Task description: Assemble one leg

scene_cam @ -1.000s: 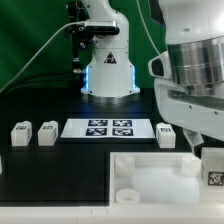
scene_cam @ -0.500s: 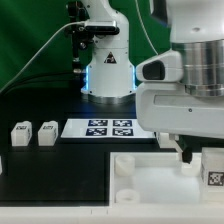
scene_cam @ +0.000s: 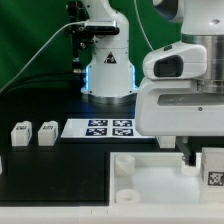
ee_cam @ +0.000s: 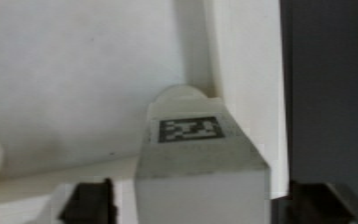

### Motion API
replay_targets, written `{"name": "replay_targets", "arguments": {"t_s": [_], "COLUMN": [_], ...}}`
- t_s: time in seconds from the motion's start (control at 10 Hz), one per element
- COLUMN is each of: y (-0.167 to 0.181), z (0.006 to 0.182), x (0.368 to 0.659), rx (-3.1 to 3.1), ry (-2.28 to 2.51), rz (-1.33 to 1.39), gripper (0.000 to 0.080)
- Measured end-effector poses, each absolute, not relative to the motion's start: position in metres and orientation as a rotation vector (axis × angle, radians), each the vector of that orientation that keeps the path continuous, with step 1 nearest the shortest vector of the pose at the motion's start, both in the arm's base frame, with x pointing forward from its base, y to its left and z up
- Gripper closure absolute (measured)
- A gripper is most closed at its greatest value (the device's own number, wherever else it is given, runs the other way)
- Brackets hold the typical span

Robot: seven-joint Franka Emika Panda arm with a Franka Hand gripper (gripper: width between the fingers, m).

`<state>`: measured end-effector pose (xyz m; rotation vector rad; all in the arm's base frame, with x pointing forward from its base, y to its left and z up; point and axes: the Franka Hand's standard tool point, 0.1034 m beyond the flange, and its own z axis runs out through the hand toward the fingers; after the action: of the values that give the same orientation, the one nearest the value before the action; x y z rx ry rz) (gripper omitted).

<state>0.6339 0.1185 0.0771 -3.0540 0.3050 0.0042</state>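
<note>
The leg point(ee_cam: 201, 160), a white block with a rounded end and a black-and-white tag on its face, stands between the fingers of the gripper point(ee_cam: 194, 205), not yet held. Several similar blocks point(scene_cam: 34, 133) sit on the black table point(scene_cam: 55, 175).

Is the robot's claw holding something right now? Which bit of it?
Not yet: the gripper is still closing on a small white plastic leg with a square marker tag.

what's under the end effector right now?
In the wrist view, a leg with a marker tag lies between the end effector fingers, over the white tray part. In the exterior view the arm covers that spot, so contact can't be judged.
</note>
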Motion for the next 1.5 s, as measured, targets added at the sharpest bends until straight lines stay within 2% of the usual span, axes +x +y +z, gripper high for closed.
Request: {"name": "replay_targets", "arguments": {"t_s": [0.1, 0.5, 0.8, 1.1, 1.3, 1.4, 1.5], "y": [0.1189, 0.1162, 0.1204, 0.1195, 0.12, 0.1199, 0.12], "z": [0.0771, 0.0784, 0.0757, 0.076, 0.0749, 0.0742, 0.0727], "x": [0.6338, 0.6343, 0.6313, 0.632, 0.6315, 0.6317, 0.6337], "rx": [-3.037, -2.795, -2.219, -1.992, -2.061, -2.133, -2.248], "ry": [0.434, 1.215, 2.044, 2.248, 2.184, 2.108, 1.961], "rz": [0.009, 0.046, 0.079, 0.106, 0.102, 0.09, 0.043], "gripper": [0.0505, 0.0506, 0.0506, 0.0506, 0.0506, 0.0304, 0.0304]}}
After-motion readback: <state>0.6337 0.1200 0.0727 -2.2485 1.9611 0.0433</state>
